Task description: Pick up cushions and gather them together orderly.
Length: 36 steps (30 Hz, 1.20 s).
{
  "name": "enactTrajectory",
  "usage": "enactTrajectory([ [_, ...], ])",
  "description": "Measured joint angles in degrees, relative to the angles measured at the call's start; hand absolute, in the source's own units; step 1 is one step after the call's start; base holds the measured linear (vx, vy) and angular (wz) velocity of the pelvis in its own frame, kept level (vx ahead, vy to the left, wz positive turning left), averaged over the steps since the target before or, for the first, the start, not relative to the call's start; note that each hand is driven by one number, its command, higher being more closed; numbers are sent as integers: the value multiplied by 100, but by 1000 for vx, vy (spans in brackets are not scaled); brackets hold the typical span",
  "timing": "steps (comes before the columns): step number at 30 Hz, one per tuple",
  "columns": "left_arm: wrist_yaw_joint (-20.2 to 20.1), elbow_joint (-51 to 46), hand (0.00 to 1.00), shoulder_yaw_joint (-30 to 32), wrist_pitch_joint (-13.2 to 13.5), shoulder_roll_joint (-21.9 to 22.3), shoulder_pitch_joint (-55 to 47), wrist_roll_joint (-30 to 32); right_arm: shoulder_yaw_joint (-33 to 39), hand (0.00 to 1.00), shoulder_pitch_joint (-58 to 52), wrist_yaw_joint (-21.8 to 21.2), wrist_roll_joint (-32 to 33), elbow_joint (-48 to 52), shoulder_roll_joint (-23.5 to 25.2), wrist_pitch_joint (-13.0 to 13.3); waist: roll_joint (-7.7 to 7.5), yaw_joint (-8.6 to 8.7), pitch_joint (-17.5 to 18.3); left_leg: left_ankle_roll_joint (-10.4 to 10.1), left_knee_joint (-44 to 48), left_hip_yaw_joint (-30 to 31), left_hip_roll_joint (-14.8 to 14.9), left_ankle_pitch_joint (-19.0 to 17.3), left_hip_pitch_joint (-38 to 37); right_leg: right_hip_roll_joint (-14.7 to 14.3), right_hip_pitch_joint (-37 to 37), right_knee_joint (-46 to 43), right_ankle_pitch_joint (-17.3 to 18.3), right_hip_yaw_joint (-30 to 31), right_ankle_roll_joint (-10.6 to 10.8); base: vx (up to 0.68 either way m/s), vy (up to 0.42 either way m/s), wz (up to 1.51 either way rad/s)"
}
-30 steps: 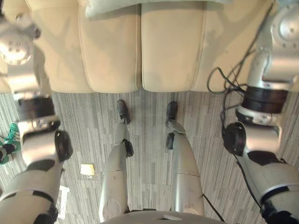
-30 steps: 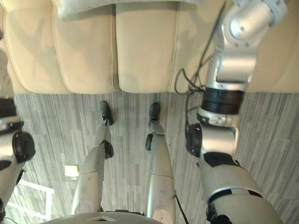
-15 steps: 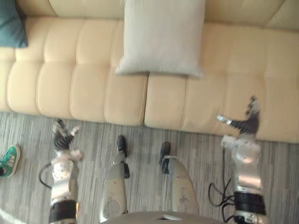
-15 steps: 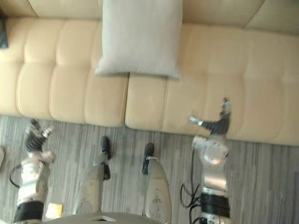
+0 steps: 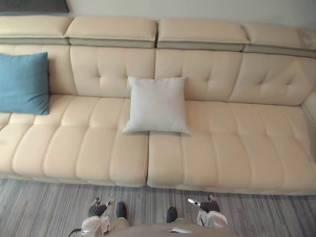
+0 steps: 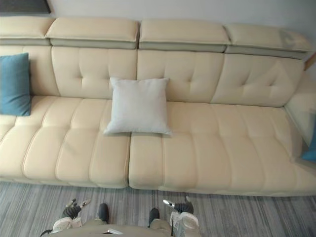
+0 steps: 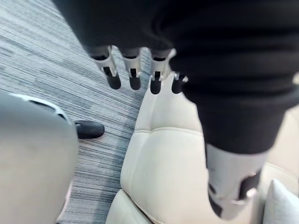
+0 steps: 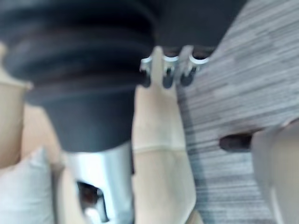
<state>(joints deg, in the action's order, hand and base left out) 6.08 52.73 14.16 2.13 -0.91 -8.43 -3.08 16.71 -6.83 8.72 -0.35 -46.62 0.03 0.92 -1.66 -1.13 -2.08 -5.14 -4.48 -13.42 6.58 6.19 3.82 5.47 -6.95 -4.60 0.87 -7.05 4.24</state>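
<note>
Though partial, blue cushion [image 6: 310, 147] at sofa's [image 6: 222, 143] right

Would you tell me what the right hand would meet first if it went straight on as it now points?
Probably the front of the cream sofa: the open right hand points at it over the carpet, though depth is unclear.

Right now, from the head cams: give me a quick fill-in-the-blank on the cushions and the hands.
1. The light grey cushion sits on the beige sofa near its ____.
2. The blue cushion stands at the sofa's ____ end.
3. The left hand and the right hand, both open and low in front of the sofa, hold ____.

Missing words: middle; left; nothing
</note>
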Motion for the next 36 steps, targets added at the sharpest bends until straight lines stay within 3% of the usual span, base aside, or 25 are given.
enactTrajectory([
  [4,110,205,0,236,-60,-36,21,91,55,0,70,-14,-161,-440,-84,-124,-21,75,28,74,1,-235,-106,-80,-360,18,295,200,-124,314,75,32,40,-28],
  [8,154,268,0,469,-89,-74,53,89,42,0,270,-77,-231,-635,-58,-148,-96,18,-35,112,22,-647,-187,-172,-538,36,191,163,-321,831,137,-28,55,-65],
  [10,203,262,0,574,-88,-150,163,87,-86,0,428,-96,-241,-611,-12,-149,-245,-37,-263,152,445,-900,-205,-425,-459,77,109,133,-505,1098,172,-108,55,-66],
  [12,231,210,0,686,-92,-153,233,83,-207,0,434,-105,-256,-601,-33,-147,-314,-87,-359,374,1017,-842,-183,-754,-172,77,-53,140,-794,1089,184,-211,36,-69],
  [13,250,200,0,744,-101,-68,242,87,-314,0,527,-105,-348,-581,-77,-150,-113,-139,-443,509,1312,-972,117,-825,76,41,-183,-276,-639,654,-28,-218,27,-66],
  [14,251,192,0,742,-104,-54,241,87,-314,0,512,-109,-364,-586,-78,-156,-63,-101,-473,529,1378,-968,191,-831,130,51,-326,-970,-246,357,-133,-195,20,-29],
  [15,250,187,0,691,-104,-56,236,87,-307,0,417,-126,-351,-596,-48,-203,-23,-82,-492,511,1431,-858,254,-841,172,165,-517,-2591,473,-59,-266,-107,-12,14],
  [17,249,186,0,702,-119,-90,204,49,-313,0,341,-111,-412,-626,-69,-218,-61,-81,-479,567,1407,-724,235,-708,209,423,-258,-3985,931,-265,-88,-138,-67,31],
  [18,249,193,0,701,-122,-91,196,44,-318,0,334,-109,-417,-637,-66,-217,-79,-82,-468,572,1378,-687,197,-662,211,493,-158,-4127,992,-262,-29,-203,-150,40],
  [20,275,182,0,718,-125,-123,130,-13,-397,0,390,-110,-441,-772,-58,-222,-193,-119,-353,517,1216,-620,36,-405,391,646,245,-3757,979,-186,123,-218,-158,18],
  [21,321,201,0,720,-143,-120,147,-24,-461,0,501,-105,-450,-892,-121,-240,-220,-203,-287,393,1108,-525,35,-204,614,439,381,-2958,1330,-136,230,-150,-94,-14],
  [22,336,199,0,717,-145,-90,171,-27,-470,0,522,-101,-449,-893,-141,-239,-168,-243,-271,349,1043,-499,44,-163,675,376,393,-2726,1351,-136,208,-177,-75,-41],
  [23,362,222,0,692,-160,-38,165,-29,-486,0,597,-94,-449,-892,-175,-238,19,-315,-264,277,886,-320,48,-62,789,207,504,-2101,1383,-159,157,-188,-53,-67],
  [24,370,299,0,598,-161,-12,168,-60,-519,0,717,-67,-448,-893,-257,-240,92,-367,-301,255,714,-141,98,375,932,-2,703,-1269,1402,-181,124,-201,-79,-60],
  [27,397,394,0,390,-177,-25,288,-68,-514,0,723,-37,-444,-869,-297,-244,305,-233,-459,168,413,-50,222,697,954,-181,853,-852,1303,-385,47,-225,-78,12],
  [28,403,386,0,338,-177,-26,301,-70,-501,0,685,8,-443,-867,-316,-255,351,-211,-455,106,431,8,264,630,960,-211,807,-918,1286,-463,15,-221,-22,18],
  [29,403,361,0,332,-177,-33,321,-73,-466,0,669,13,-440,-846,-280,-258,259,-204,-470,-86,455,10,234,385,978,-148,764,-884,1268,-480,-51,-169,5,6],
  [30,401,268,0,330,-176,-136,343,-73,-436,0,658,18,-427,-824,-178,-240,86,-195,-529,-110,779,-2,177,62,1106,-9,682,-886,1218,-483,-91,-234,49,-13],
  [31,399,171,0,380,-164,-121,391,-74,-382,0,659,25,-403,-808,-161,-236,-2,-212,-595,62,1815,114,139,-142,1310,98,553,-983,1196,-395,-66,-189,71,-28],
  [32,407,170,0,391,-162,-67,378,-74,-307,0,643,23,-402,-769,-161,-237,19,-211,-597,133,2470,258,113,-616,1332,126,469,-1062,1189,-258,-46,-202,136,-54],
  [34,408,183,0,436,-162,31,305,-73,-295,0,512,21,-403,-536,-130,-230,164,-216,-588,61,3078,649,79,-1615,1210,41,263,-1193,1143,115,35,-131,245,-89],
  [36,395,183,0,515,-167,-12,300,-77,-237,0,450,11,-403,-505,-2,-235,106,-197,-586,164,3096,512,51,-1728,1166,30,107,-1247,1073,463,151,-96,202,-89],
])
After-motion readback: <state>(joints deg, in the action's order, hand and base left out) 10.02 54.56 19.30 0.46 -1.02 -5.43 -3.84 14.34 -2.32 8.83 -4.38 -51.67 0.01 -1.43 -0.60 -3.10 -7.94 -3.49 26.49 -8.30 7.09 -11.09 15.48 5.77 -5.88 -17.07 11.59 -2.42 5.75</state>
